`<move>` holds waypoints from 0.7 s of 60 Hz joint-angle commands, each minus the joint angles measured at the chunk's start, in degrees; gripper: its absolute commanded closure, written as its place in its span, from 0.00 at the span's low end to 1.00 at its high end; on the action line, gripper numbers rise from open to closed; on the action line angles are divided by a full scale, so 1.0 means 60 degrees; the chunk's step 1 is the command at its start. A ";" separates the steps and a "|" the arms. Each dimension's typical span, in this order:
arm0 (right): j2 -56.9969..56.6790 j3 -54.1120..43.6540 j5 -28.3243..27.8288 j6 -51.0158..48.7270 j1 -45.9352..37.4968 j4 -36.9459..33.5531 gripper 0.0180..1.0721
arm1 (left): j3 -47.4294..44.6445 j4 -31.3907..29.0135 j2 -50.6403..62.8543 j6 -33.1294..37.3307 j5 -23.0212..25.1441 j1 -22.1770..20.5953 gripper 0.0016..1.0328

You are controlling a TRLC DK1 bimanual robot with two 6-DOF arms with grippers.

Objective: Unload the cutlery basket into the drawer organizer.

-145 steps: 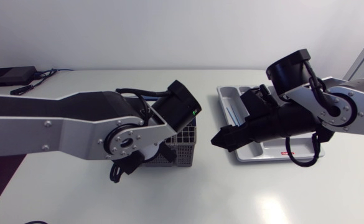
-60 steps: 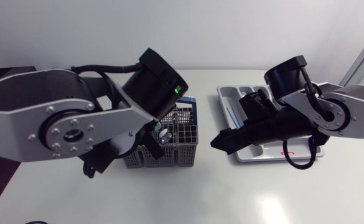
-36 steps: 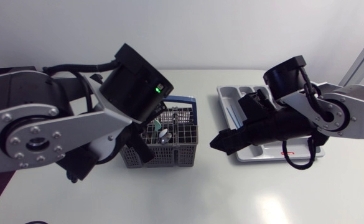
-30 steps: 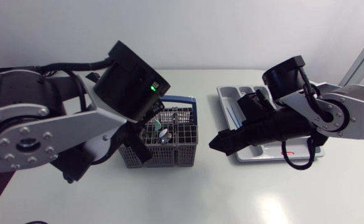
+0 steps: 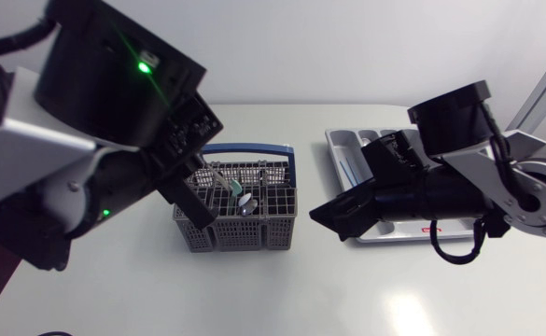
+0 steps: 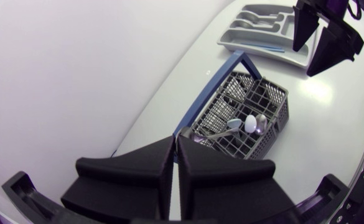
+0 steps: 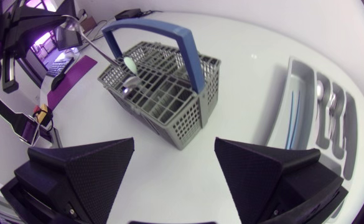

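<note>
The grey cutlery basket (image 5: 254, 231) with a blue handle stands mid-table and holds several spoons, one of them white (image 6: 249, 123). My left gripper (image 6: 175, 140) hangs high above the basket's near corner, shut. A thin metal utensil (image 5: 218, 180) slants up out of the basket to its fingertips; in the right wrist view the utensil (image 7: 76, 34) rises well above the basket (image 7: 188, 118). My right gripper (image 5: 329, 222) hovers open and holds nothing, between the basket and the grey drawer organizer (image 5: 340, 140).
The organizer (image 7: 297, 87) holds metal cutlery (image 7: 331, 106) and a thin blue piece (image 7: 294, 112) in its compartments. A black box with cables (image 5: 16, 114) lies at the table's far left corner. Bare white tabletop lies in front of the basket and the organizer.
My left arm has risen from the basket toward the camera, gripper shut throughout, and the metal utensil now slants up out of the basket. My right arm has barely shifted.
</note>
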 commanded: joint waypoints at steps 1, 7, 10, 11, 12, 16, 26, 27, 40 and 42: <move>-0.0584 -0.0356 0.0286 -0.0328 0.0385 0.0227 0.11 | 0.0532 -0.0038 -0.0412 -0.0035 0.0135 0.0045 0.97; -0.1170 -0.0605 0.0989 -0.1031 0.0956 0.0754 0.11 | 0.0810 -0.0038 -0.0602 -0.0358 0.0560 0.0236 0.97; -0.1361 -0.0678 0.1970 -0.1675 0.1557 0.0959 0.11 | 0.0986 -0.0156 -0.0617 -0.0651 0.1087 0.0485 0.97; -0.1405 -0.0707 0.2307 -0.1939 0.1806 0.1018 0.11 | 0.1088 -0.0258 -0.0617 -0.0856 0.1424 0.0690 0.97; -0.1449 -0.0722 0.2600 -0.2100 0.2040 0.1091 0.11 | 0.1162 -0.0331 -0.0617 -0.0988 0.1717 0.0866 0.97; -0.1698 -0.0897 0.3303 -0.2496 0.2612 0.1516 0.11 | 0.1425 -0.0654 -0.0441 -0.1500 0.2787 0.1495 0.97; -0.2020 -0.1029 0.3684 -0.2657 0.3080 0.2014 0.11 | 0.1967 -0.1313 0.0365 -0.2628 0.5775 0.2755 0.97; -0.2049 -0.1059 0.3699 -0.2730 0.3124 0.2087 0.11 | 0.1997 -0.1371 0.0438 -0.2701 0.6009 0.2828 0.97; -0.2049 -0.1293 0.4695 -0.3770 0.4003 0.2512 0.11 | 0.2129 -0.1459 0.1244 -0.3243 0.7796 0.2946 0.97; -0.2035 -0.1352 0.4783 -0.3887 0.4106 0.2644 0.11 | 0.2129 -0.1401 0.1288 -0.3243 0.7811 0.2858 0.97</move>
